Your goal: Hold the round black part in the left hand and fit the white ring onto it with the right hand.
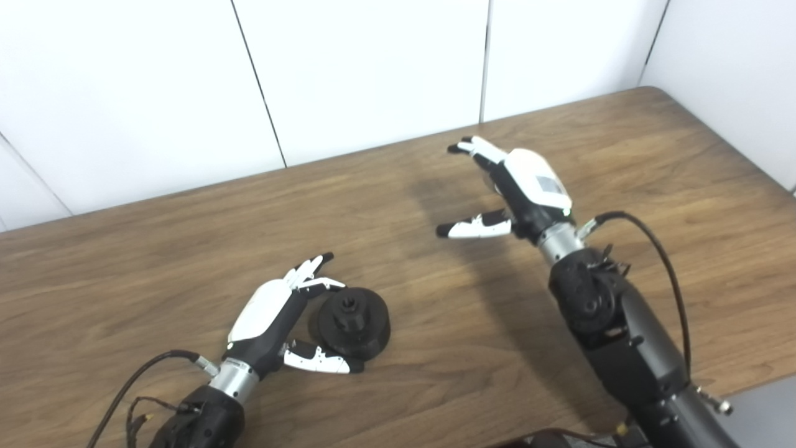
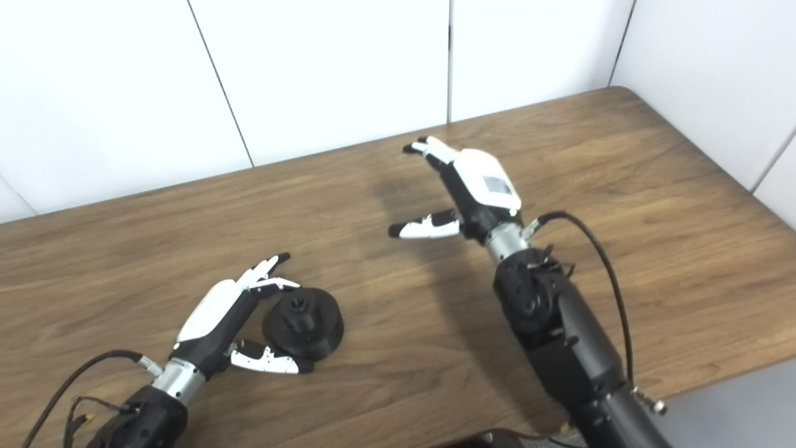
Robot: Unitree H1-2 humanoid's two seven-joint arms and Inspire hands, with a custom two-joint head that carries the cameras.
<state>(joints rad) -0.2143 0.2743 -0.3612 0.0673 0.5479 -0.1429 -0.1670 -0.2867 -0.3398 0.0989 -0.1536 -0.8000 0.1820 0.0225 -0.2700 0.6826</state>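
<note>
The round black part (image 1: 352,322) rests flat on the wooden table (image 1: 186,249), with a small hub sticking up at its centre. My left hand (image 1: 283,317) is cupped around its left side, fingers apart, thumb along the part's near edge and fingers by its far edge; the part stays on the table. My right hand (image 1: 507,190) hovers open above the table's middle right, fingers spread and thumb out to the left, with nothing in it. No white ring shows in either view.
White wall panels (image 1: 373,62) stand just behind the table's far edge. The table's right corner (image 1: 653,93) is rounded, and its near right edge (image 1: 758,379) drops off to a grey floor. Cables loop off both wrists.
</note>
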